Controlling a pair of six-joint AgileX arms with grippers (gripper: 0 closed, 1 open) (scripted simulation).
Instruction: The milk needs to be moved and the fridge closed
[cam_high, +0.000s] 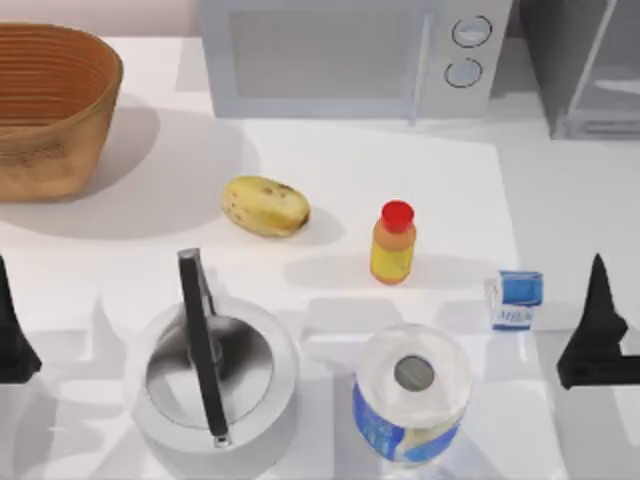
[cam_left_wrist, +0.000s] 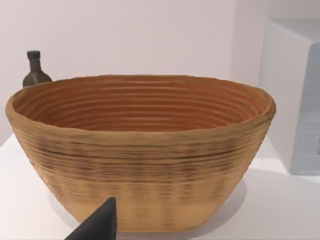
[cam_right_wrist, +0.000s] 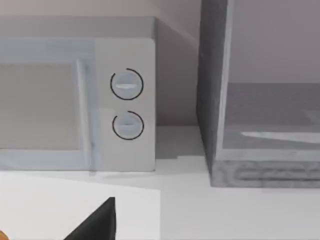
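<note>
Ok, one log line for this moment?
milk: on table, right side | fridge: open | left gripper: parked left | right gripper: parked beside milk

Bright, even light with soft shadows.
On the white tabletop the wicker basket, potato and red-capped bottle throw pale grey, soft-edged shadows toward the top view's right; all views are slightly soft, without harsh glare.

White table, seemingly plain pale wall
</note>
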